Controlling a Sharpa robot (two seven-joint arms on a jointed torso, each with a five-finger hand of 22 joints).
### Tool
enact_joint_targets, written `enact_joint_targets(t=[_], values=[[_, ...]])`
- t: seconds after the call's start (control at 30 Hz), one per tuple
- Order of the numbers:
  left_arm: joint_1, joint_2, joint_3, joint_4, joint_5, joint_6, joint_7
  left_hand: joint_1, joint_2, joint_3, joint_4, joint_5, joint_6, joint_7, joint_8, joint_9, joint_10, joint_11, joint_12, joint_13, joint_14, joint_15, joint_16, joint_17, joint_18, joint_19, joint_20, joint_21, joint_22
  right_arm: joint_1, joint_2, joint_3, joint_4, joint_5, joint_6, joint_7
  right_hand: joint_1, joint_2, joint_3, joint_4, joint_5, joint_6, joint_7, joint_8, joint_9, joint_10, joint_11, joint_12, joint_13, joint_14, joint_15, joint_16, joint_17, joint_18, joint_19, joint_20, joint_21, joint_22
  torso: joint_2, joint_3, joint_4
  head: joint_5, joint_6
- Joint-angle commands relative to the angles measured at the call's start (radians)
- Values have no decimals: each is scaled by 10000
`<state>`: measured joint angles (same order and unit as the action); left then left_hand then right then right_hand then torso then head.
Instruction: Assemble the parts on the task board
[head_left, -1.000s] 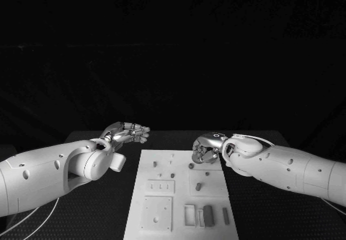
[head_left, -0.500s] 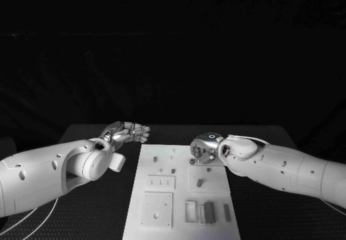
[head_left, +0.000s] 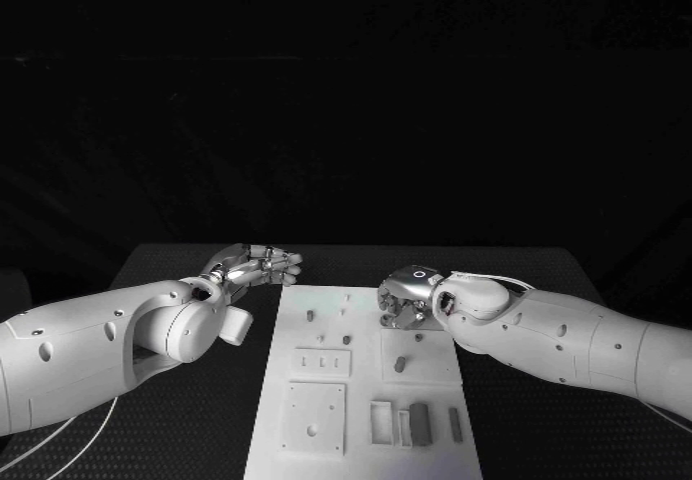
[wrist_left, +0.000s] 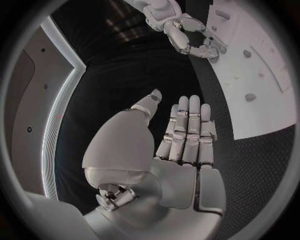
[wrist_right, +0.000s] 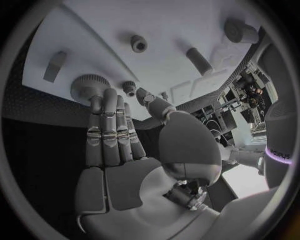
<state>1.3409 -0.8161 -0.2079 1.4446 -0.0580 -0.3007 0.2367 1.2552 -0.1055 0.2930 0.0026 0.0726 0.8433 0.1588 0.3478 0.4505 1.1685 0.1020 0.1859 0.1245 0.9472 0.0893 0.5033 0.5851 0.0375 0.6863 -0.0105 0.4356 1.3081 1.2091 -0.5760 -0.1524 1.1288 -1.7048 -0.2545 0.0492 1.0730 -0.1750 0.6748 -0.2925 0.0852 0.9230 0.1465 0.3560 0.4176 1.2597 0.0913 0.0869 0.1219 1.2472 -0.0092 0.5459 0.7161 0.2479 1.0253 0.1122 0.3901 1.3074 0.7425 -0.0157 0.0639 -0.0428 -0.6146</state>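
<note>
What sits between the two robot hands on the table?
In the head view, between the left robot hand and the right robot hand lies the far end of the white task board, with small pegs standing in it.

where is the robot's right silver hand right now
In the head view the right silver hand hangs over the far right part of the white task board; its wrist view shows the fingers reaching toward a large grey gear.

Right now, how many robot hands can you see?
2. The left hand hovers beside the white board's far left corner, holding nothing. The right hand is over the board's far right part.
</note>
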Motion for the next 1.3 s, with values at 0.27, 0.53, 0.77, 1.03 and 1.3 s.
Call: enact_joint_targets(t=[0.27,0.53,0.77,1.03,1.3], values=[[14,-37,10,61,11,146,81,-90,-8,10,-37,57,-5,63,-59,-15,-3,58,-65,-11,59,34,-58,-11,-75,68,22,30,149,-100,70,-44,-80,-433,190,-157,0,-42,6,29,-51,25,37,-34,-1,49,27,-51,0,100,-28,-49,82,139,84,-29,124,250,121,-31,30,32,-12],[14,-33,10,53,13,142,73,-104,-6,13,-35,57,-1,65,-65,-17,2,59,-71,-11,60,35,-59,-13,-74,70,23,31,149,-137,133,-53,-124,-455,241,-154,72,38,214,29,-214,142,-7,-21,13,188,-13,-60,22,144,-60,-65,216,139,93,-60,264,243,193,-30,49,32,-55],[14,-1,10,40,17,164,69,-115,-1,17,-34,58,3,65,-70,-19,6,59,-79,-13,61,35,-59,-16,-71,72,23,31,150,-153,212,-58,-150,-505,310,-179,49,59,281,34,-245,207,-30,-9,23,268,-35,-53,40,169,-78,-68,280,139,112,-69,340,247,228,-30,35,30,-57],[14,16,10,23,17,190,54,-122,1,21,-37,58,6,64,-75,-20,9,58,-85,-13,60,35,-60,-17,-69,74,23,32,150,-166,271,-77,-214,-663,313,-236,58,95,371,24,-279,355,-90,25,57,448,-98,-30,93,237,-131,-46,435,139,167,-125,553,253,261,-35,49,23,-66],[14,34,8,-25,17,206,51,-129,4,26,-40,58,12,61,-80,-22,15,53,-91,-14,59,36,-62,-20,-67,75,24,32,150,-174,301,-79,-158,-844,-50,-297,481,158,930,22,-353,650,-215,118,176,853,-269,65,320,478,-302,265,809,139,371,-292,1090,254,278,-33,33,4,-19]])
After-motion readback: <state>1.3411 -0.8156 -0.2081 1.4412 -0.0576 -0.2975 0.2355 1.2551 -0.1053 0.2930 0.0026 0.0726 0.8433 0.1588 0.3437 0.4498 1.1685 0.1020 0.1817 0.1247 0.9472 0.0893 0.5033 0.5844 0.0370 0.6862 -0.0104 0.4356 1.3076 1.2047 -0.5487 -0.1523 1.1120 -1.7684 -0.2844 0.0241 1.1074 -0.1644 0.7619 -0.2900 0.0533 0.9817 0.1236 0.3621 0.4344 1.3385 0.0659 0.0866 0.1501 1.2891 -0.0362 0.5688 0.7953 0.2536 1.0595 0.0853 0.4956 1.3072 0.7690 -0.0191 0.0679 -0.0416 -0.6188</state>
